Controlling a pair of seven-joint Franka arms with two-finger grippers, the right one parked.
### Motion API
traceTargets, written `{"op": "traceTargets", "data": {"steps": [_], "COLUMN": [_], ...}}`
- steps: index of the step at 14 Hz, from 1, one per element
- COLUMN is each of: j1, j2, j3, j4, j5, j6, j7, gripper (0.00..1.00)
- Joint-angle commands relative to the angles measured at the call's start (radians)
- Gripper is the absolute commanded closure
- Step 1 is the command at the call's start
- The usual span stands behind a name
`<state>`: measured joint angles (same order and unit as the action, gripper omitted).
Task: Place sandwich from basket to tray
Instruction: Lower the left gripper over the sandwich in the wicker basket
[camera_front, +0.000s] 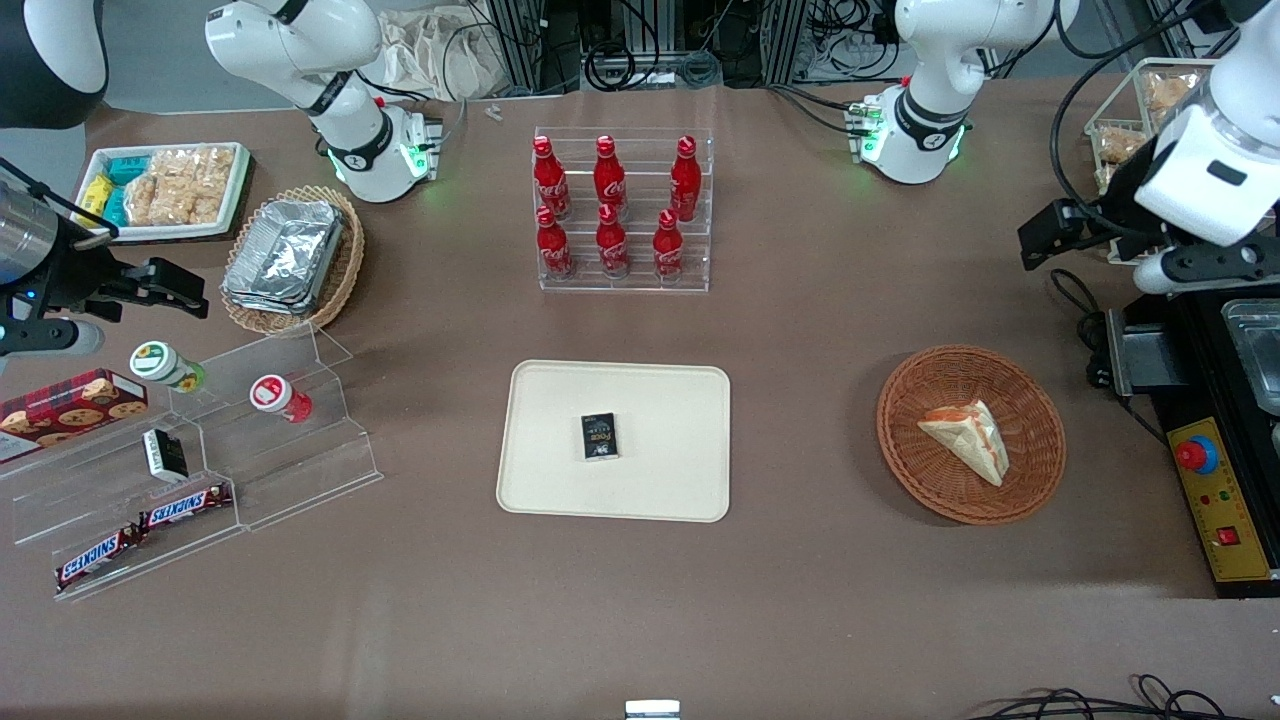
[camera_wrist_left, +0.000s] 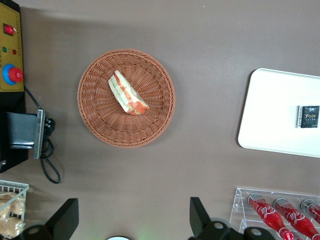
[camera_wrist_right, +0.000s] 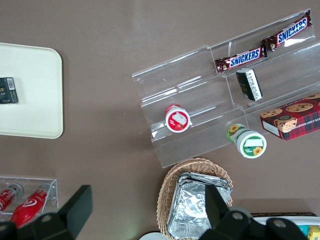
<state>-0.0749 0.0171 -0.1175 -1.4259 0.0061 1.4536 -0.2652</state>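
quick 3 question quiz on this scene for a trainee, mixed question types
1. True or false: the triangular white-bread sandwich lies in the round reddish-brown wicker basket.
2. What already lies on the flat cream rectangular tray? A) a red bottle B) a small black packet C) nothing
3. Fill in: the left arm's gripper is high above the basket, its fingers ____.

Key
1. True
2. B, the small black packet
3. open

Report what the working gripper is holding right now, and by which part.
Nothing is held. The gripper is open, high above the table, well clear of the sandwich, which lies untouched in the basket.
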Motion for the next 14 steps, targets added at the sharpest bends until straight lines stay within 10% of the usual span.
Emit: {"op": "traceTargets", "data": {"steps": [1, 5, 14], "j1": [-0.009, 0.01, 0.106], "j2": [0.011, 0.087, 0.191], "j3": [-0.007, 0.002, 0.012], "j4": [0.027, -0.033, -0.514], "j5": [0.049, 0.023, -0.064], "j6": [-0.039, -0.019, 0.693], "j7": [0.009, -0.088, -0.38], "gripper": [0.0, 0.0, 0.0]}}
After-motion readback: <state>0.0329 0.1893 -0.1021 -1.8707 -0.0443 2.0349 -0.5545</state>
